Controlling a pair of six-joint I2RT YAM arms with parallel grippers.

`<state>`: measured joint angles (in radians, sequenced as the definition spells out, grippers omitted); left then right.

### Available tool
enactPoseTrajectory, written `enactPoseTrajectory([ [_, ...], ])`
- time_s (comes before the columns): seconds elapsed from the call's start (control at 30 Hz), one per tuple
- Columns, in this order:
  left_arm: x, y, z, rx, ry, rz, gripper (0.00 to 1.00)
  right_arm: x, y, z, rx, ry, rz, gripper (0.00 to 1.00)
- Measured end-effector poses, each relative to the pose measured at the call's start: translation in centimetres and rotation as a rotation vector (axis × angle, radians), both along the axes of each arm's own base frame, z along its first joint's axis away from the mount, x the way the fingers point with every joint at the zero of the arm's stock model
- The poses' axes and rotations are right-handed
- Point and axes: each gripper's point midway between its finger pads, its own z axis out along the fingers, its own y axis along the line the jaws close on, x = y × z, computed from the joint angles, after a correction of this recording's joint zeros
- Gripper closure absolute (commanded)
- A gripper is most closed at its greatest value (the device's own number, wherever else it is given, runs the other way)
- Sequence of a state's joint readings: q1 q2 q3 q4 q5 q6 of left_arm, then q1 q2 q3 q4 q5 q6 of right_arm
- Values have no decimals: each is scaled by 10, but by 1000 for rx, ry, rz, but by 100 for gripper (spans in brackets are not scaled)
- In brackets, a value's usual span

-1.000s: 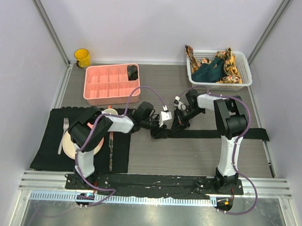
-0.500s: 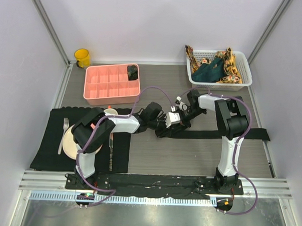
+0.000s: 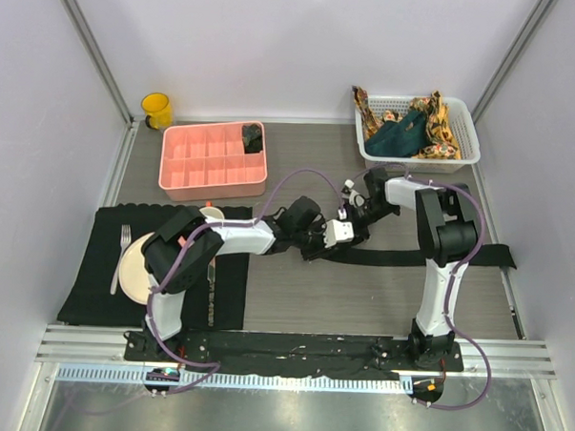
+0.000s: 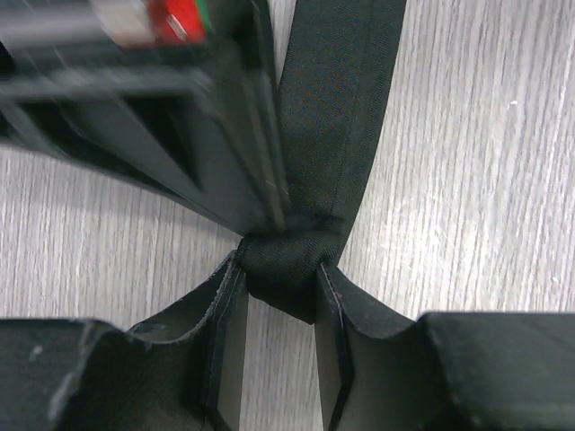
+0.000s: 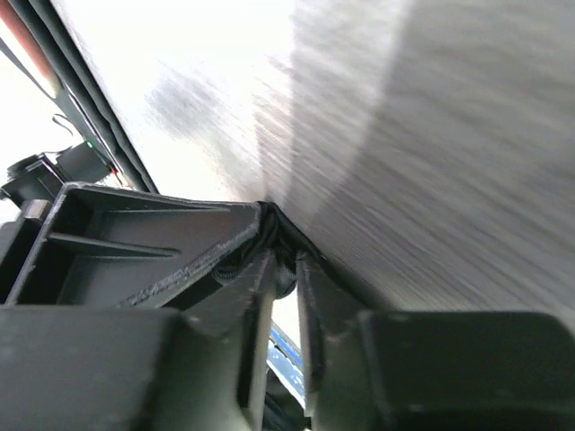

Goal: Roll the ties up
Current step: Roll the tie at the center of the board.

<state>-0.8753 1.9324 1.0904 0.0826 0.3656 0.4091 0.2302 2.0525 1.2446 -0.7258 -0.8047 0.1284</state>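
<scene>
A plain black tie (image 3: 429,256) lies flat across the table's middle toward the right edge. Its left end is wound into a small roll (image 4: 283,269). My left gripper (image 4: 280,280) is shut on that roll, one finger on each side. The flat tie (image 4: 341,99) runs away from the roll. My right gripper (image 5: 283,262) is slightly open, letting go of the same black roll on the far side. In the top view both grippers, left (image 3: 336,234) and right (image 3: 352,218), meet at the roll. A dark teal tie (image 3: 398,134) and orange-yellow patterned ties (image 3: 444,127) lie in the white basket (image 3: 419,162).
A pink compartment tray (image 3: 199,169) stands at the back left with a dark rolled item (image 3: 252,136) in one cell. A yellow mug (image 3: 157,108) stands behind it. A black mat (image 3: 93,298) at the left holds a plate (image 3: 132,276), a fork (image 3: 123,251) and a small cup (image 3: 209,213).
My left gripper and the tie's roll have moved to the right along the tie. My right gripper has drawn back a little to the right with them.
</scene>
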Motion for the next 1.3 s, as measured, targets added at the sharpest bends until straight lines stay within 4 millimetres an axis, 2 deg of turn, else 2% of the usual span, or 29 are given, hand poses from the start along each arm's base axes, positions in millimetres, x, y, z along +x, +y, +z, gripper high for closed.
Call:
enactPoseTrajectory([
  [0.07, 2, -1, 0, 6, -4, 2, 81, 6, -6, 2, 2, -5, -21, 66],
  [0.17, 4, -6, 0, 7, -6, 0, 81, 14, -12, 11, 25, -18, -53, 62],
  [0.37, 5, -10, 0, 10, -2, 5, 81, 14, -5, 33, 93, -54, -53, 59],
  [0.63, 5, -10, -1, 14, 1, 8, 81, 8, -6, 27, 75, -42, -55, 60],
  [0.77, 5, -10, 0, 17, 0, 10, 81, 2, -7, 23, 35, -26, -49, 53],
  [0.87, 5, -10, 0, 18, 1, 12, 81, 0, -8, 21, 8, -21, -52, 54],
  [0.93, 5, -9, 0, 18, 3, 13, 81, 0, -7, 20, -2, -18, -54, 57],
  [1.07, 5, -9, 0, 18, 3, 14, 80, -3, -5, 19, -19, -9, -53, 72],
  [1.1, 5, -9, 0, 18, 3, 14, 79, -3, -4, 18, -20, -6, -52, 85],
  [1.17, 5, -9, 0, 18, 3, 14, 76, -3, -3, 16, -17, -3, -48, 99],
  [1.23, 5, -9, 0, 19, 3, 15, 67, -4, -3, 14, -12, 16, -52, 99],
  [1.27, 5, -9, 0, 19, 3, 15, 57, -4, -3, 14, -8, 20, -53, 99],
  [1.3, 5, -9, 0, 19, 3, 16, 53, -4, -4, 14, -2, 25, -54, 99],
])
